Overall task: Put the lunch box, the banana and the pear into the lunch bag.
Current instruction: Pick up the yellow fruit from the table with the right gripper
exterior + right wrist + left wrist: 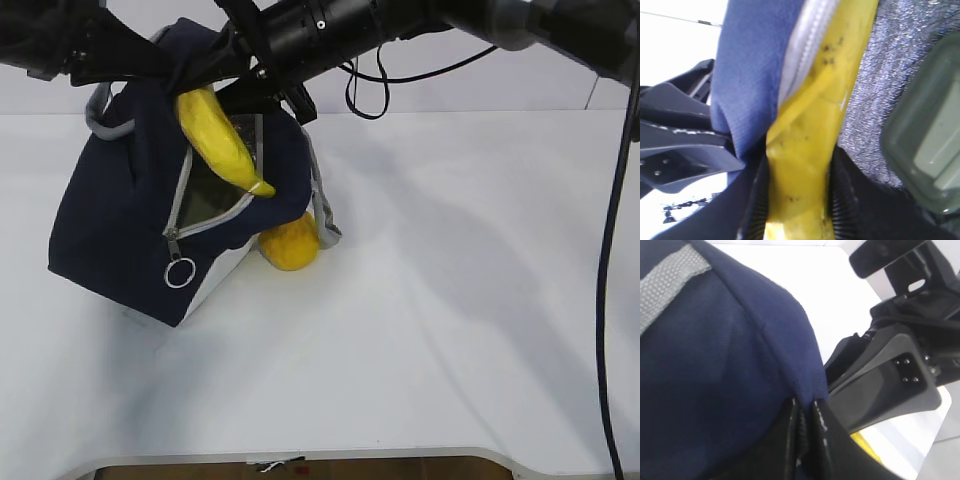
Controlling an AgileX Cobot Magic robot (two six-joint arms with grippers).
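Note:
The navy lunch bag [120, 210] stands tilted at the left with its zippered mouth open. My left gripper [165, 62] is shut on the bag's top edge [790, 370], its fingers [822, 432] pinching the fabric. My right gripper [232, 92] is shut on the banana [222, 145], which slants down through the bag's mouth. In the right wrist view the banana [815, 115] sits between my fingers [842, 200], beside the zipper. The lunch box [927, 145] lies inside on the bag's silver lining. The pear [290, 243] rests on the table against the bag's right side.
The white table [450, 300] extends to the right and front of the bag. A ring pull [180, 272] hangs at the zipper's lower end. A black cable [612, 240] hangs down at the far right. The right arm's body [890, 375] sits close beside the left gripper.

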